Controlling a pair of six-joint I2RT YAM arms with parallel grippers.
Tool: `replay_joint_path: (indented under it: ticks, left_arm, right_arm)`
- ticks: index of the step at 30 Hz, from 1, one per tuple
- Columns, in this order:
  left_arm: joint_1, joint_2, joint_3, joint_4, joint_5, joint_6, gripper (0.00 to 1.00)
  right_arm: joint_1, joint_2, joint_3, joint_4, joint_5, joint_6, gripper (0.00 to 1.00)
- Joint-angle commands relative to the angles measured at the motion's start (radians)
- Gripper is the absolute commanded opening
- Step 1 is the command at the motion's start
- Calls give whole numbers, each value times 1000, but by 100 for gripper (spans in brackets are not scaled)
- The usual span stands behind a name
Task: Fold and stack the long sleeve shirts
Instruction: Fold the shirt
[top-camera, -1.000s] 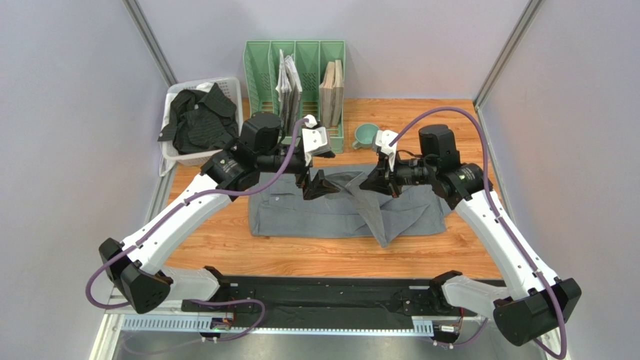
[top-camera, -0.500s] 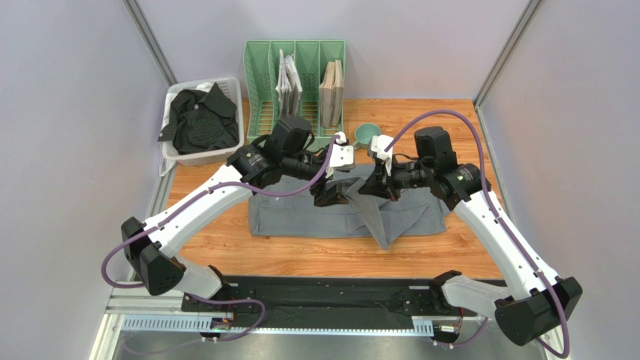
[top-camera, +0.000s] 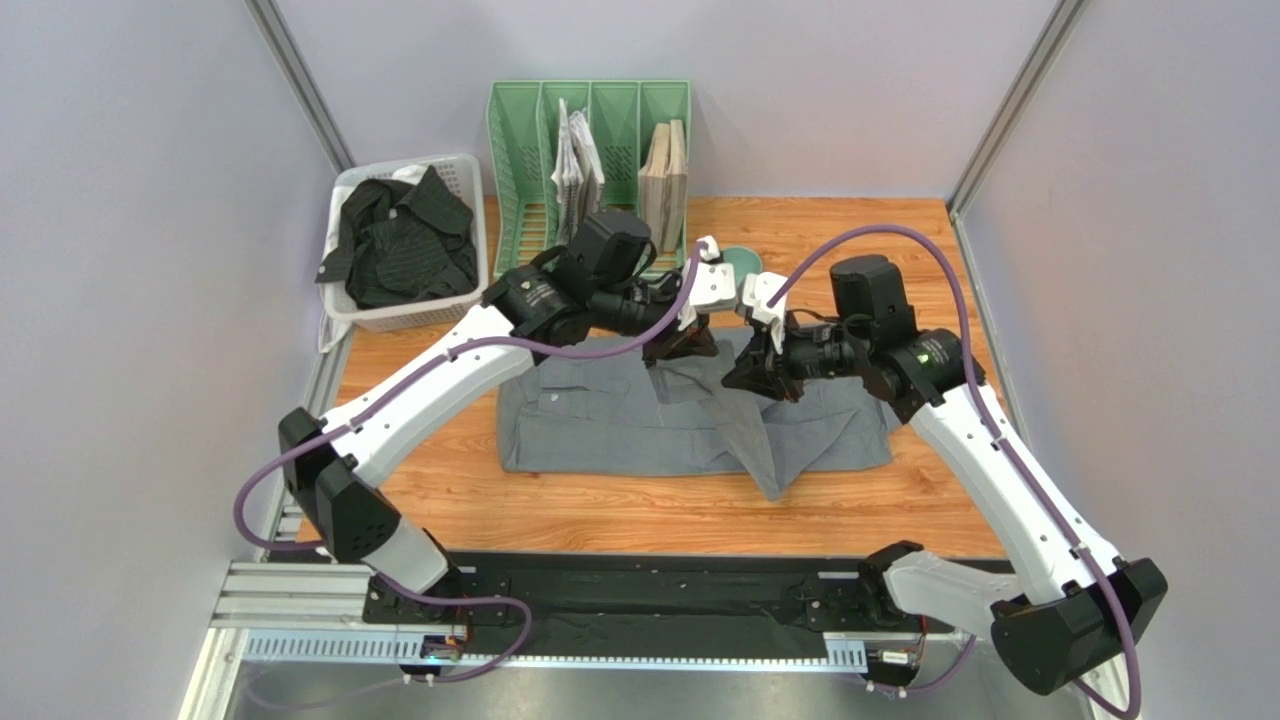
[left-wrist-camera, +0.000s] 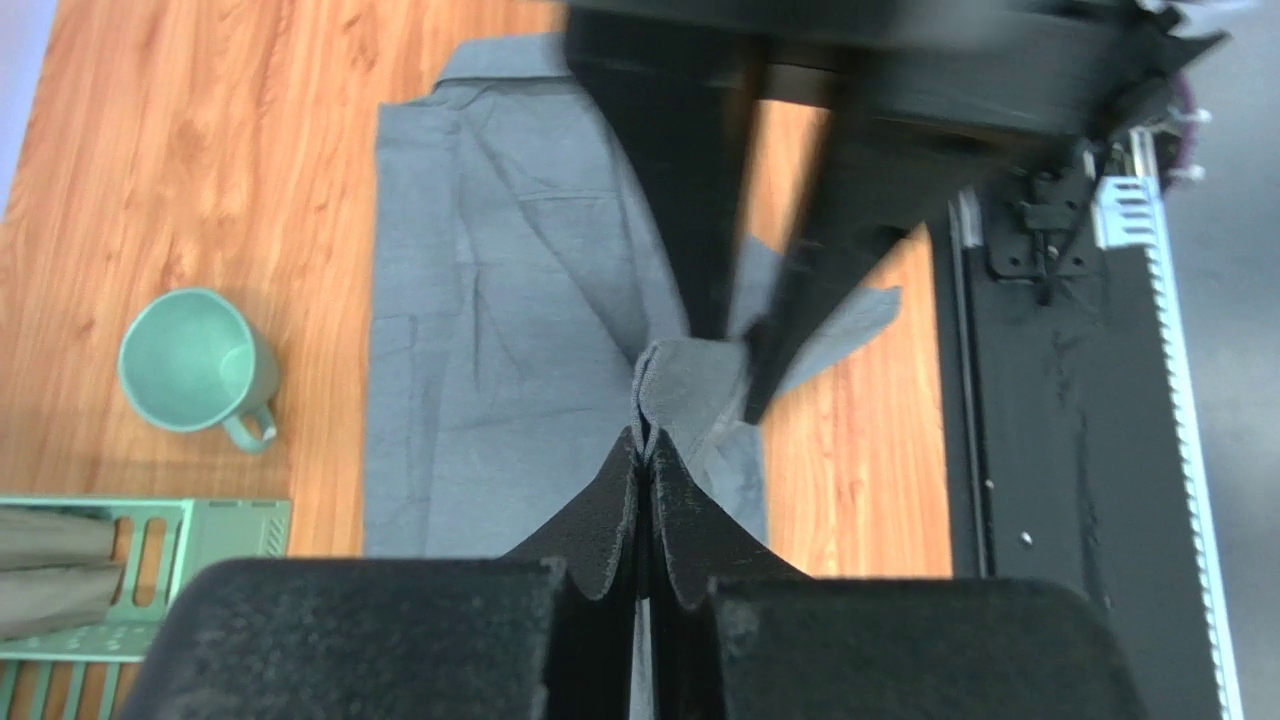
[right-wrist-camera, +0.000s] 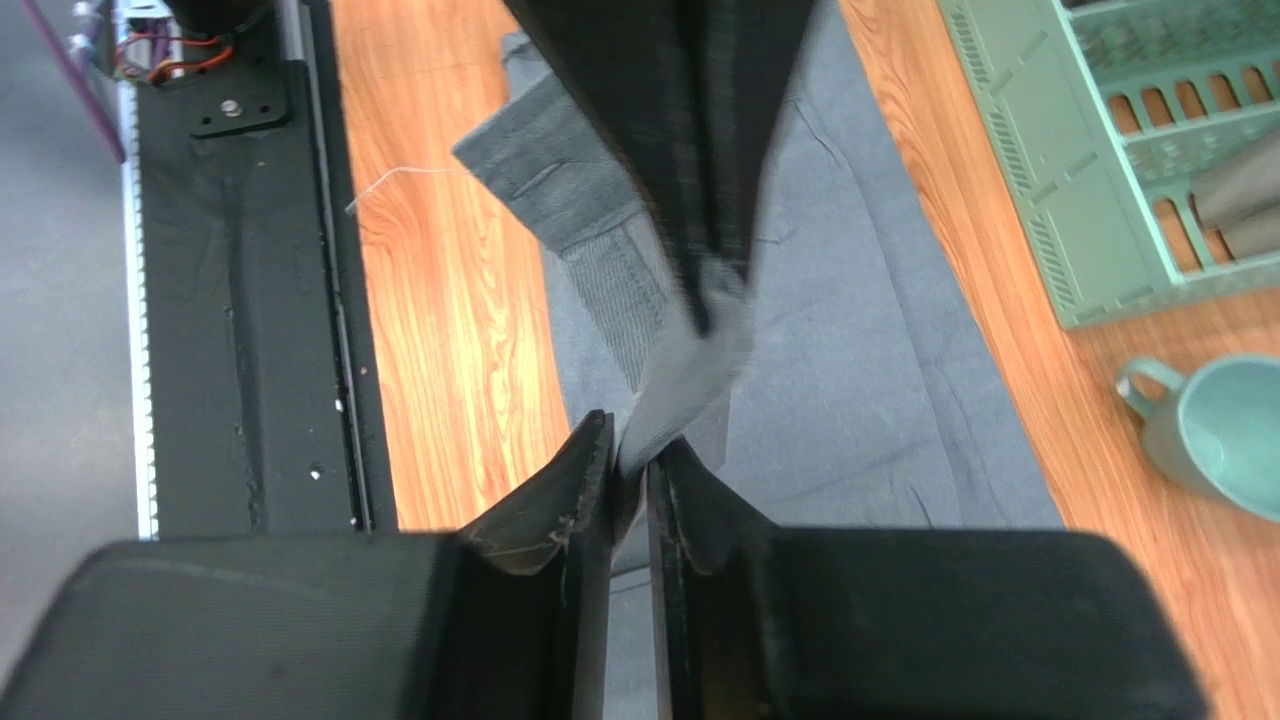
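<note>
The grey long sleeve shirt (top-camera: 601, 428) lies spread on the wooden table, with a sleeve folded across it toward the front. My left gripper (top-camera: 688, 348) and right gripper (top-camera: 747, 375) meet tip to tip above its middle. In the left wrist view the left gripper (left-wrist-camera: 646, 446) is shut on a raised pinch of grey shirt (left-wrist-camera: 496, 300). In the right wrist view the right gripper (right-wrist-camera: 634, 458) holds a strip of the grey shirt (right-wrist-camera: 872, 330) between jaws that stand barely parted. The black striped shirt (top-camera: 394, 240) lies crumpled in the white basket (top-camera: 406, 318).
A green file rack (top-camera: 511, 150) with folded clothes stands at the back. A teal mug (top-camera: 732, 270) sits just behind the two grippers, close to the shirt's far edge. The black rail of the arm bases (top-camera: 646, 593) runs along the near edge.
My left arm swung right to meet the right gripper and its jaws went from wide open to shut on the grey cloth. The right gripper stayed put and its jaws eased slightly.
</note>
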Motion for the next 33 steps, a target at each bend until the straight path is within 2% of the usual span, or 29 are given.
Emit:
replay_joint_path:
  ticks: [1, 2, 3, 5, 6, 7, 10, 13, 14, 15, 18, 21, 24, 26, 28, 29, 32, 33]
  left_arm:
    - [63, 50, 63, 111, -88, -113, 0]
    - [80, 58, 66, 148, -122, -183, 0]
    - [94, 85, 77, 197, -142, -205, 0]
    - [126, 122, 132, 223, -200, -254, 0]
    - [134, 142, 152, 240, -217, -271, 0]
    - [148, 176, 186, 254, -257, -291, 0]
    - [162, 237, 239, 295, -366, -351, 0]
    - [171, 291, 278, 330, -435, -394, 0]
    - [172, 303, 287, 335, -440, -400, 0]
    - [172, 329, 299, 340, -446, -405, 0]
    - [174, 365, 327, 358, -437, -406, 0]
    - [174, 377, 330, 373, -431, -406, 0]
    - [191, 369, 330, 358, -516, -393, 0]
    - [215, 365, 348, 299, -550, -469, 0]
    - [252, 348, 352, 257, -543, -556, 0]
    - [263, 337, 350, 220, -533, -663, 0]
    - [272, 302, 333, 134, -523, -832, 0]
    - [270, 273, 315, 127, -526, -967, 0]
  right_arm:
    - [-59, -37, 46, 13, 101, 17, 29]
    - [-92, -40, 52, 11, 99, 38, 33]
    - [-127, -39, 66, 10, 93, 47, 41]
    - [-236, -30, 90, -11, 90, 63, 48]
    - [-269, -23, 116, -21, 94, 66, 54]
    - [-335, -16, 130, -36, 95, 61, 57]
    - [-409, 9, 182, -136, 140, 6, 59]
    - [-455, 24, 187, -269, 154, -95, 53]
    - [-457, 23, 178, -323, 157, -118, 48]
    - [-457, 20, 166, -341, 160, -132, 39]
    - [-458, 6, 86, -383, 145, -166, 28]
    - [-457, -8, -21, -360, 128, -160, 26]
    - [-457, -14, -98, -312, 150, -157, 25]
    - [-457, -11, -126, -274, 177, -140, 26]
    - [-457, -16, -156, -230, 214, -126, 34]
    - [-457, -23, -161, -170, 225, -114, 36]
    - [-455, -49, -144, -26, 230, -30, 48]
    - [-451, -57, -132, 11, 198, 25, 65]
